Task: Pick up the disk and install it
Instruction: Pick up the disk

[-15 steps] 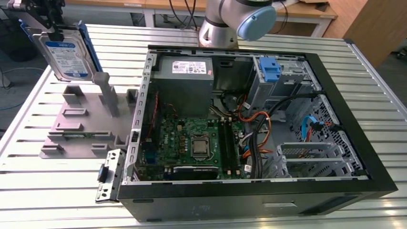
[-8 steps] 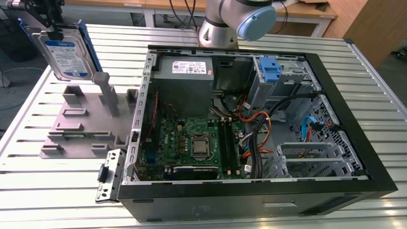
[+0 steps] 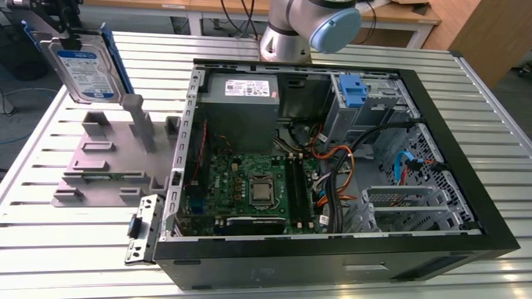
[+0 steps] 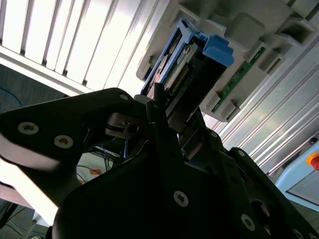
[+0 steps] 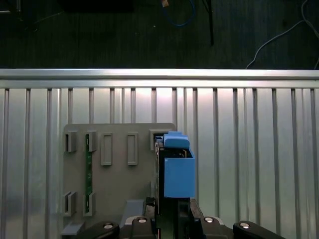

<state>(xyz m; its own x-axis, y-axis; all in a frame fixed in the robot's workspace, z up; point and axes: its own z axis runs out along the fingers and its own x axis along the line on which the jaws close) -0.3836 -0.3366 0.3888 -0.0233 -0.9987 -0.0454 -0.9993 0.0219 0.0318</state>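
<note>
Black-on-silver grip: got the pincer point(image 5: 174, 211) clamped on the disk point(image 3: 83, 71), dangling upright over the grey holder plate point(image 3: 108, 165) on the slatted bench point(image 3: 33, 237). Sits off to the exterior view's left of the open computer case point(image 3: 332, 261), well outside it.

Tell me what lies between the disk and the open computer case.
In the exterior view, the grey slotted fixture with its upright posts and bare ribbed table lie between the disk and the computer case.
</note>
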